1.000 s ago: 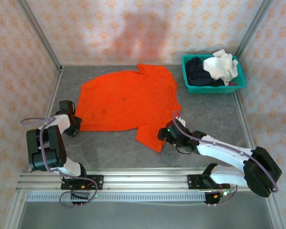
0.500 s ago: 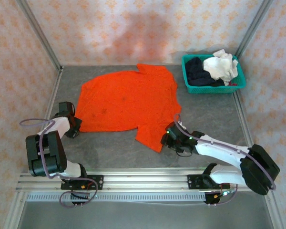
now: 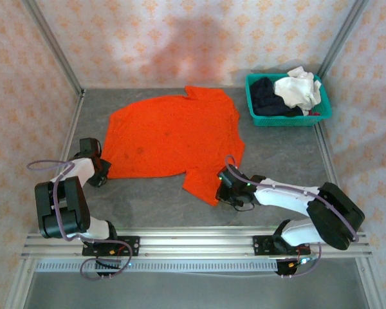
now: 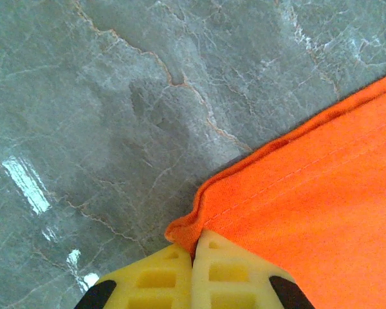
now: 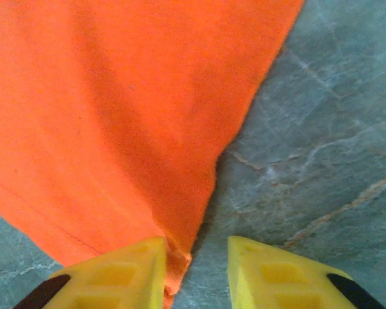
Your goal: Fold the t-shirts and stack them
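The large orange t-shirt (image 3: 174, 138) lies spread flat on the grey table. My left gripper (image 3: 103, 172) is at its near-left corner. In the left wrist view the yellow jaws of the left gripper (image 4: 194, 248) are pressed together on that corner of the orange t-shirt (image 4: 309, 206). My right gripper (image 3: 220, 190) sits low at the shirt's near-right sleeve edge. In the right wrist view the right gripper (image 5: 196, 254) has a gap between its jaws. The edge of the orange t-shirt (image 5: 116, 116) lies inside that gap against the left finger. A white t-shirt (image 3: 299, 90) and a dark navy t-shirt (image 3: 267, 96) are bunched in the basket.
The teal mesh basket (image 3: 289, 120) stands at the back right corner. Metal frame posts and patterned walls close in the table on three sides. Bare grey tabletop (image 3: 283, 154) lies between the shirt and the basket.
The right gripper moved down onto the sleeve edge and its jaws narrowed. The left gripper stayed shut on the shirt corner without moving.
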